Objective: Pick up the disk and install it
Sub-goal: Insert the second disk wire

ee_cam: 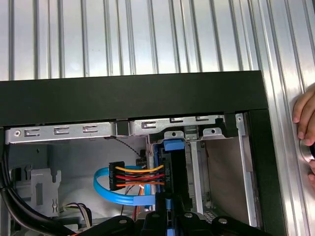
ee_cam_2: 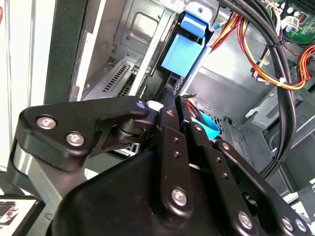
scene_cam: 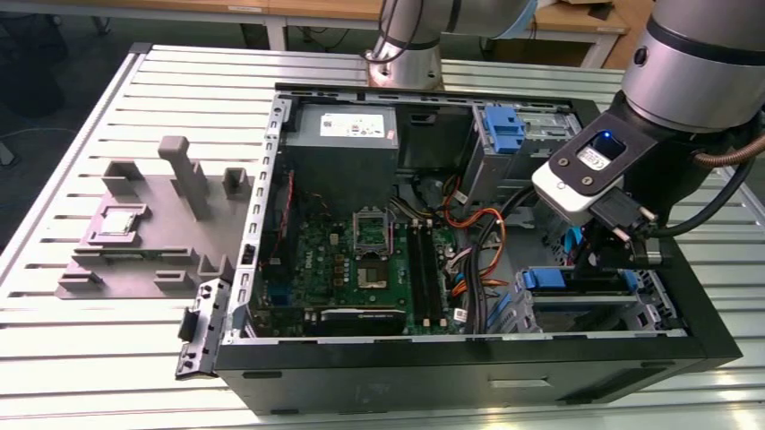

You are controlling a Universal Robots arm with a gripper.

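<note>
The robot hand (scene_cam: 604, 260) is down inside the open PC case (scene_cam: 478, 367), at the corner near the exterior view's right. Its fingers are narrow, close together, and they pinch the end of the disk (scene_cam: 553, 279).

In both wrist views the disk stands on its thin edge, w/ its blue rails showing. In the first wrist view the disk (ee_cam: 170, 173) looks like a dark strip w/ a blue tab at the far end. It sits in a metal slot right by the case's black wall (ee_cam: 133, 101), and the hand (ee_cam: 172, 209) holds its near end. In the second wrist view the hand (ee_cam_2: 172, 105) points at the disk's blue end (ee_cam_2: 182, 54), which is in the grey metal bay. I can't tell how deep it is in.

A blue cable (ee_cam: 106, 189) loops just beside the disk, next to a black plug (ee_cam: 115, 176) w/ red, orange & yellow wires.

Other stuff in the exterior view: a green board (scene_cam: 358, 260) in the middle of the case, a grey box (scene_cam: 344, 130) at the back, and a tall blue latch piece (scene_cam: 502, 130) near it. Orange wires (scene_cam: 478, 233) run btw the board and the bay. A grey holder tray (scene_cam: 156, 224) lies on the ribbed metal tabletop (scene_cam: 120, 358), at the exterior view's left of the case.

A person's fingers (ee_cam: 305, 128) rest on the tabletop outside the case.
</note>
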